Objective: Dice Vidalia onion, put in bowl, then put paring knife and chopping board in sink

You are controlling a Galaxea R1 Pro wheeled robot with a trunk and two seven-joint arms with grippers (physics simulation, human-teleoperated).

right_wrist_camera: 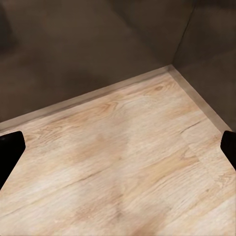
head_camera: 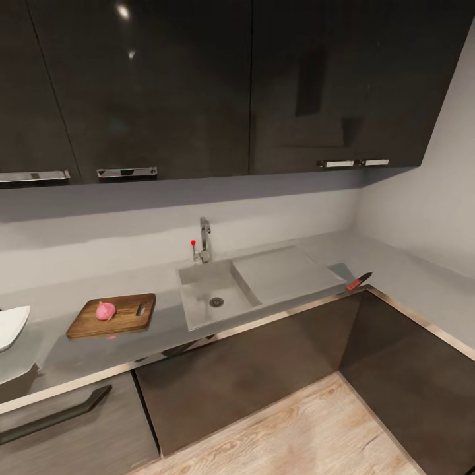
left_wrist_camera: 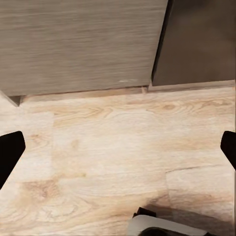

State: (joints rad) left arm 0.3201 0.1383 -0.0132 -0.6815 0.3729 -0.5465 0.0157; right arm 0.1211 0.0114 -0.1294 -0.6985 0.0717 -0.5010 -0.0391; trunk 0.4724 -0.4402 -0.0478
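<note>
Grey, slightly reflective countertop [head_camera: 152, 326] runs over dark cabinets and carries the brown wood-grain chopping board [head_camera: 112, 316], with the small pinkish-red Vidalia onion [head_camera: 105, 311] resting on it. Beside the board lies the rectangular steel-grey sink [head_camera: 212, 294], its basin holding nothing, with its flat drainboard and angular tap. At the drainboard's far corner, on the counter edge, lies the red-handled paring knife [head_camera: 358, 282]. A shallow white bowl [head_camera: 10, 326] sits at the counter's left end. Over pale wood floor, the left gripper [left_wrist_camera: 118, 147] and right gripper [right_wrist_camera: 118, 147] both have their jaws spread wide, holding nothing.
</note>
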